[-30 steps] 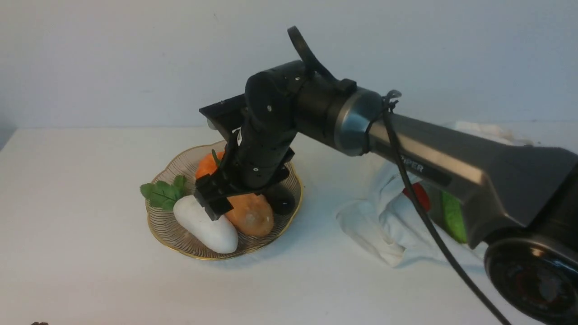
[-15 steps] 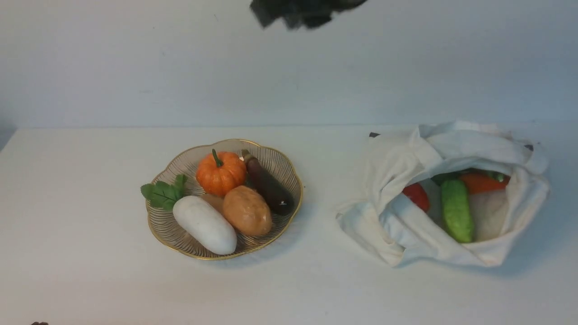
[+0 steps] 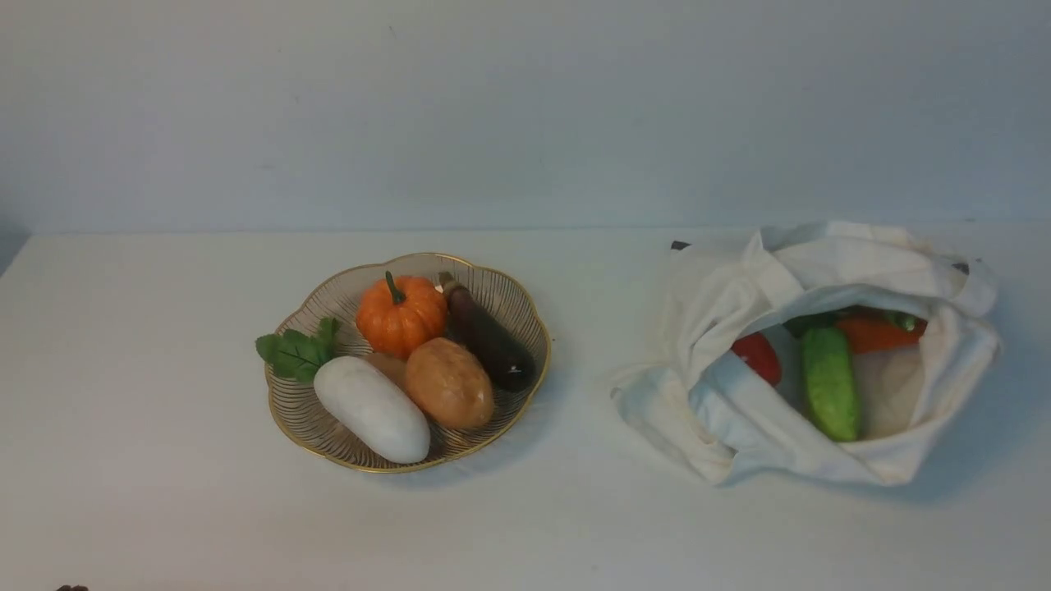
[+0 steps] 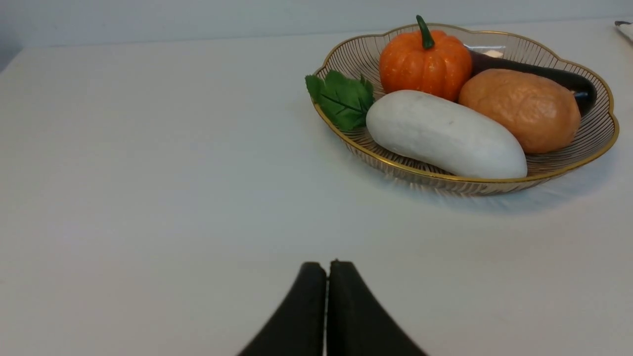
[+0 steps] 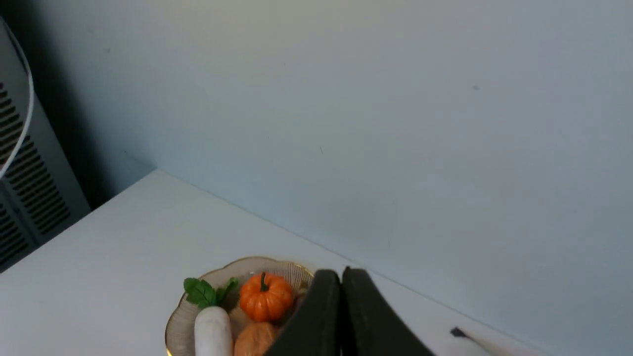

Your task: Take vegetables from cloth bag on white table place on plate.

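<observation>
The gold wire plate (image 3: 320,423) sits left of centre on the white table (image 3: 164,492). In it lie the white radish (image 3: 374,408) with green leaves (image 3: 297,351), an orange pumpkin, a brown potato and a dark aubergine. The cloth bag (image 3: 739,427) lies open at the right, holding a red round vegetable (image 3: 757,356), a green cucumber (image 3: 829,382) and an orange carrot (image 3: 874,332). No arm shows in the front view. My left gripper (image 4: 327,267) is shut and empty, low over the table short of the plate (image 4: 568,165). My right gripper (image 5: 341,273) is shut and empty, high up, back from the plate (image 5: 183,321).
A pale wall runs behind the table's far edge. A grey ventilated appliance (image 5: 20,188) stands beyond the table's left end in the right wrist view. A small dark object (image 3: 72,588) peeks in at the front left corner.
My right arm, which was down over the plate at the radish, has lifted up and left the front view. The radish stays in the plate. The bag's contents are now unobstructed.
</observation>
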